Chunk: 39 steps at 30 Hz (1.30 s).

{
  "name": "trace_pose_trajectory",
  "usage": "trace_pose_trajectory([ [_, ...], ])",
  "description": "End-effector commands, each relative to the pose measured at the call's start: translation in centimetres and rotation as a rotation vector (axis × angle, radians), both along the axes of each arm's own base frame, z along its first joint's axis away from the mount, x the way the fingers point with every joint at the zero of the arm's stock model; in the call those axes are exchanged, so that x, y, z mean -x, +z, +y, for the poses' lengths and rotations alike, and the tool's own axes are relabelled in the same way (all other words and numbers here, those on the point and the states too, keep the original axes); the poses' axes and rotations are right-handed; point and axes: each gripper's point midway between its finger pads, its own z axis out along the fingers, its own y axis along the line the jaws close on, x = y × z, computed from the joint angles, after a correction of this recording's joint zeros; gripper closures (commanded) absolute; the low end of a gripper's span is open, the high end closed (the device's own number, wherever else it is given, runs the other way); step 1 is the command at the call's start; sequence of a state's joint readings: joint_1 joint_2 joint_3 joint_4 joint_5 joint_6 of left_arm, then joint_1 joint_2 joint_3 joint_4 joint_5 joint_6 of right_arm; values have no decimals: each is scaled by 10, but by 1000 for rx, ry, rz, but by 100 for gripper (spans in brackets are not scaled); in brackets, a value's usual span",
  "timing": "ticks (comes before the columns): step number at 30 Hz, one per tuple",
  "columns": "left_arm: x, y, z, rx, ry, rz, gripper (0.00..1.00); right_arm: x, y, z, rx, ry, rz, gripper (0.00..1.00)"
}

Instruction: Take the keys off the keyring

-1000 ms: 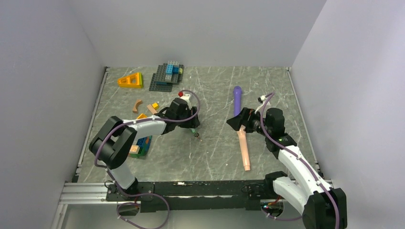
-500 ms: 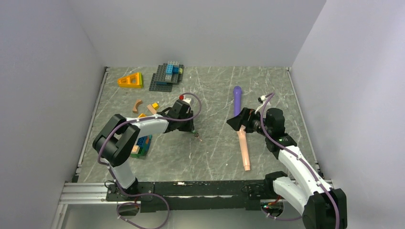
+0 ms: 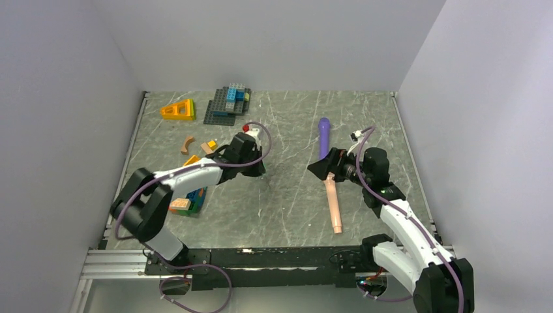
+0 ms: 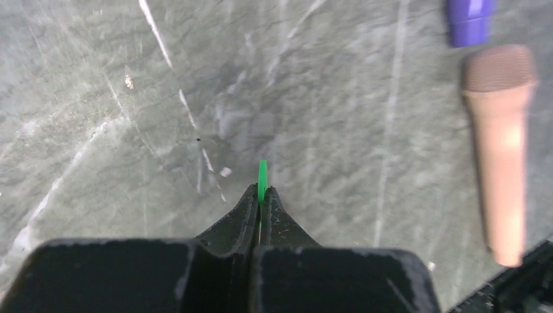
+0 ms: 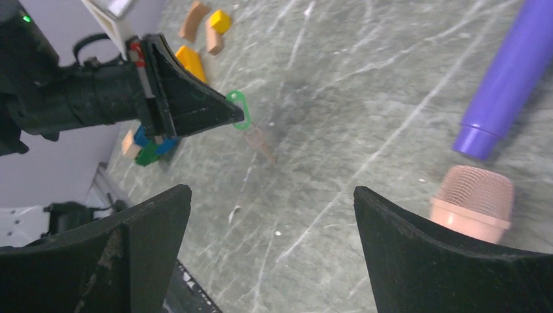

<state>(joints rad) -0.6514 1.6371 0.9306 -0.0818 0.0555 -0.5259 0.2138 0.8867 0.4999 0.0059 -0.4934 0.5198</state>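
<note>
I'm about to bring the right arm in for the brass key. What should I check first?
1. The left gripper is shut on the green key: ok.
2. The brass key is in view, hanging under the green key: ok.
3. The right gripper is open: ok.
4. The keyring can be made out: cannot tell, too small.
5. The brass key is off the table: cannot tell.
6. The pink microphone and purple tube lie to one side, not between the right gripper and the brass key: ok.

Overhead camera sits high at the near side, looking down and away over the whole table (image 3: 287,208). Left wrist camera hugs the tabletop, facing right. Right wrist camera looks left, low, catching the left gripper (image 5: 233,111). Both wrist views share the pink microphone (image 4: 499,143) and purple tube (image 4: 468,23).
</note>
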Motion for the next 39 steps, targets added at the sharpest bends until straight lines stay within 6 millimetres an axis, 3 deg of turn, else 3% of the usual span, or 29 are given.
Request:
trace_pose_trajectory([
  [1,8,67,-5,101,-18,-121,100,8,32,25,-96,139,-99,1],
  [10,39,162,13,232,33,-240,100,30,74,67,-166,326,-297,2],
  [20,69,229,30,439,123,-290,100,66,98,111,-258,510,-586,5],
  [25,80,246,37,520,165,-297,100,70,102,127,-279,517,-674,9],
  [32,86,254,44,586,214,-296,100,85,112,157,-314,568,-800,14],
  [39,93,261,42,628,202,-295,100,81,120,173,-346,524,-854,15],
])
